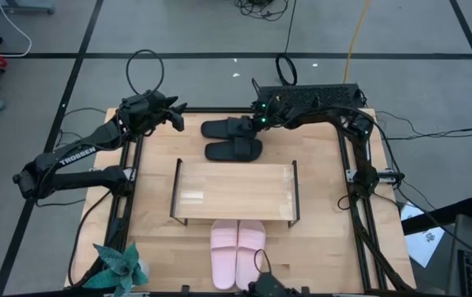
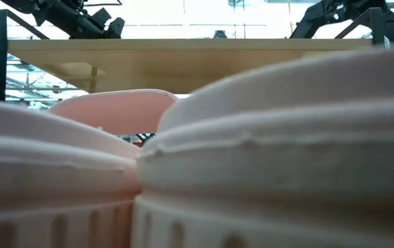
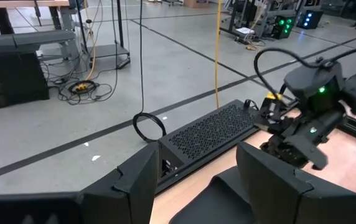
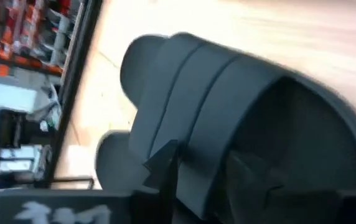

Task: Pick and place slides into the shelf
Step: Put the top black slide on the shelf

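Your right end effector [image 1: 248,124] is at the far black slide [image 1: 229,128] behind the shelf [image 1: 234,190], fingers straddling the strap; whether it has gripped, I cannot tell. You're at the pick: confirm hold, then lift (the left end effector [image 1: 173,116] waits open).

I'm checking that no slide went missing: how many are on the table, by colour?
Black slides: 2, one and the other lying beyond the shelf
Pink slides: 2, one and the other side by side in front of it
Total: 4
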Action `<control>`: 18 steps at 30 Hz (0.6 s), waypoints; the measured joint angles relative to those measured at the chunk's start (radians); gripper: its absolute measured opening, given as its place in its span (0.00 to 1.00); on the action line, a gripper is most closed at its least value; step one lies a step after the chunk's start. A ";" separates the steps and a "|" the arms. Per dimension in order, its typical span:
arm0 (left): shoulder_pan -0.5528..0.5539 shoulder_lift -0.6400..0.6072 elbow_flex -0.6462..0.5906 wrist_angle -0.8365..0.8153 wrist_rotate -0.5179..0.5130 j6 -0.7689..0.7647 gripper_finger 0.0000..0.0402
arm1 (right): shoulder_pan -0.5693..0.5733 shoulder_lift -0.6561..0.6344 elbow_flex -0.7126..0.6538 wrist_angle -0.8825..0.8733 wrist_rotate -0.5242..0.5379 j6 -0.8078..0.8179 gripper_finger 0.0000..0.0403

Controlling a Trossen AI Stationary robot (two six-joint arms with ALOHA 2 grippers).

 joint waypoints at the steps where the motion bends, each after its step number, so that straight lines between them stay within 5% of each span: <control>1: 0.000 0.000 0.000 0.000 0.004 0.000 0.53 | 0.001 0.013 0.000 0.019 -0.005 0.019 0.22; 8: -0.001 0.000 0.000 -0.007 0.033 -0.004 0.53 | -0.013 0.015 -0.001 0.119 -0.058 0.067 0.02; 18: -0.001 0.000 0.000 -0.007 0.034 0.000 0.53 | -0.049 -0.212 -0.002 0.044 -0.076 0.036 0.01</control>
